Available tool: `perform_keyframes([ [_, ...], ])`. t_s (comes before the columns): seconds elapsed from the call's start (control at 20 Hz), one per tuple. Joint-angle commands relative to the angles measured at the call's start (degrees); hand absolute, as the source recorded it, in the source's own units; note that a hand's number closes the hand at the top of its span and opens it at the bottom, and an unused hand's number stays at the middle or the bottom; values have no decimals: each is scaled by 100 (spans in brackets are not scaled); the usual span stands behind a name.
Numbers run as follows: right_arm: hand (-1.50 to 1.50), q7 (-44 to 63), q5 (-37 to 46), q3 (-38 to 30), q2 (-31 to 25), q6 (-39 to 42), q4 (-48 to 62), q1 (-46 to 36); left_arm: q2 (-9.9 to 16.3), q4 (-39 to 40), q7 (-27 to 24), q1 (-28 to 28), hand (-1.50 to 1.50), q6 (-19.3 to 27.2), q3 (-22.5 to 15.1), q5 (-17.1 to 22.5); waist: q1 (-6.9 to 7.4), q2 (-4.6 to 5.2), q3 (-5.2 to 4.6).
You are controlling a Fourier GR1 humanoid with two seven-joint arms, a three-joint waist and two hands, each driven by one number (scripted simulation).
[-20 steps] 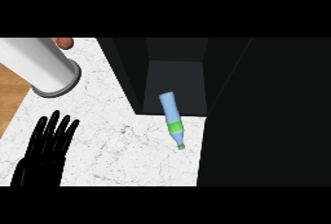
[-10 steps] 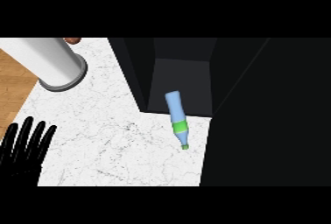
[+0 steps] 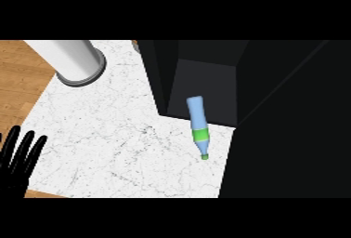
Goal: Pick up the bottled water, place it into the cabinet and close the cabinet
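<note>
The bottled water (image 3: pixel 198 126), pale blue with a green band and green cap, lies on its side with its base over the dark cabinet floor (image 3: pixel 205 88) and its cap end on the white marble counter (image 3: pixel 116 135). No hand touches it. My left hand (image 3: pixel 19 160) shows at the view's lower left edge, fingers straight and pointing up, well left of the bottle. The right hand is out of sight. A large black panel (image 3: pixel 288 130), seemingly the cabinet's door, fills the right side.
A grey metal cylinder (image 3: pixel 77 62) stands at the counter's far left corner. Wooden floor (image 3: pixel 21 83) shows beyond the counter's left edge. The cabinet's dark side wall (image 3: pixel 154 69) rises just left of the bottle.
The view has shifted, so the bottle and cabinet sit slightly further right. My left hand has slid from the lower middle-left to the frame's left edge.
</note>
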Motion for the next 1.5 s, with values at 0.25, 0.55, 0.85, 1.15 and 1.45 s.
perform_keyframes([
  [0.25,150,770,119,963,10,318,11,-1050,274,31,54,-5,-150,-442,149,88,386,83,-29],
  [0.55,-150,979,242,595,-510,665,-119,-1775,371,20,169,-106,-150,-498,158,116,620,85,-74],
  [0.85,150,1268,72,612,-369,527,29,-2290,395,103,167,-160,-150,-559,284,236,532,74,-77],
  [1.15,150,1585,-40,568,-362,588,78,-2814,498,218,196,-113,-150,-653,346,217,554,78,-90],
  [1.45,150,1723,-253,504,-125,482,258,-3018,537,181,225,-154,-150,-727,423,345,484,113,-70],
])
